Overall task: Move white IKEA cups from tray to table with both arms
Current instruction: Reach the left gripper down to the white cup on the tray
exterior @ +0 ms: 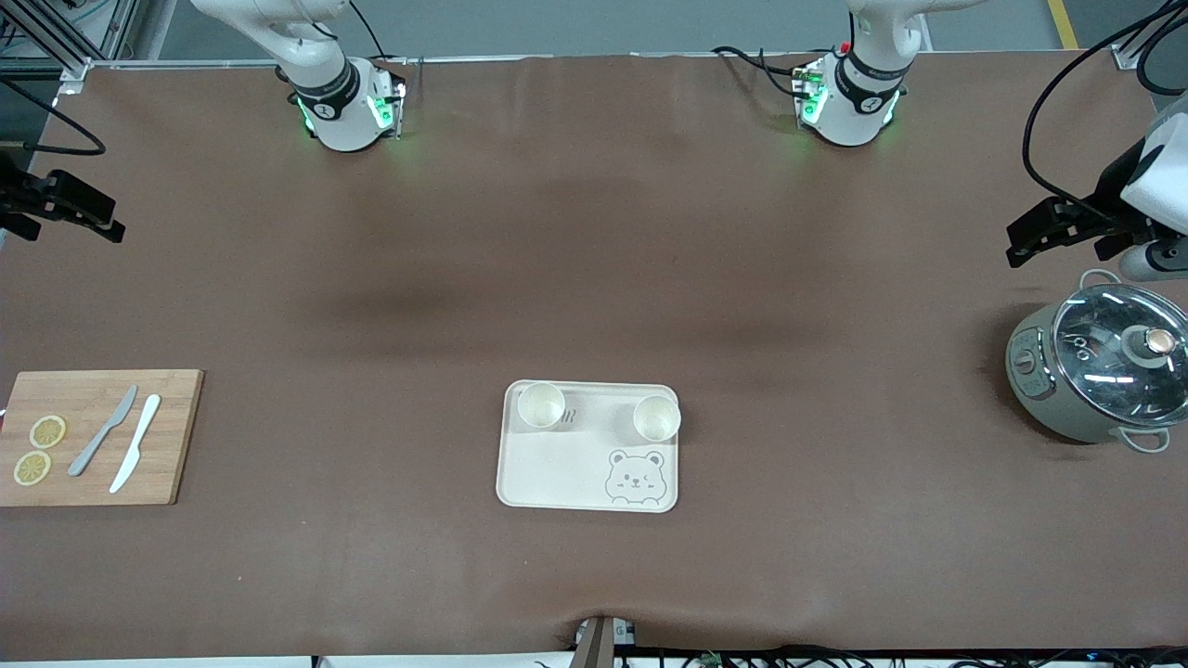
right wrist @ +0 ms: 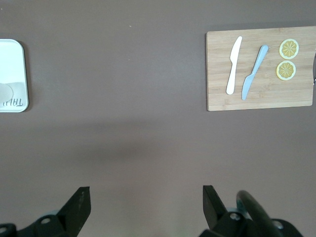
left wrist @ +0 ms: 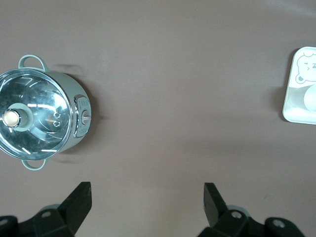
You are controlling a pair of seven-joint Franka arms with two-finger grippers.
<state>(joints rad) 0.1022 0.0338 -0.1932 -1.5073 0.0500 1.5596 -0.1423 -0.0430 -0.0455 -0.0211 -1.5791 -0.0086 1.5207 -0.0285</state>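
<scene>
While both cups (exterior: 541,405) (exterior: 656,417) sit on the tray (exterior: 557,473), each hand (left wrist: 147,201) (right wrist: 146,203) hangs apart — empty.

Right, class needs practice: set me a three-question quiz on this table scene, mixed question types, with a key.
1. True or false: both white cups stand on the bear tray.
2. How many knives lie on the cutting board? A) one B) two C) three
3. Fill in: the left gripper hangs open over bare table near the ____.

Key: 1 true. 2 B: a grey knife and a white knife, beside two lemon slices. 3 pot. The right gripper is open too, near the board's end.
</scene>
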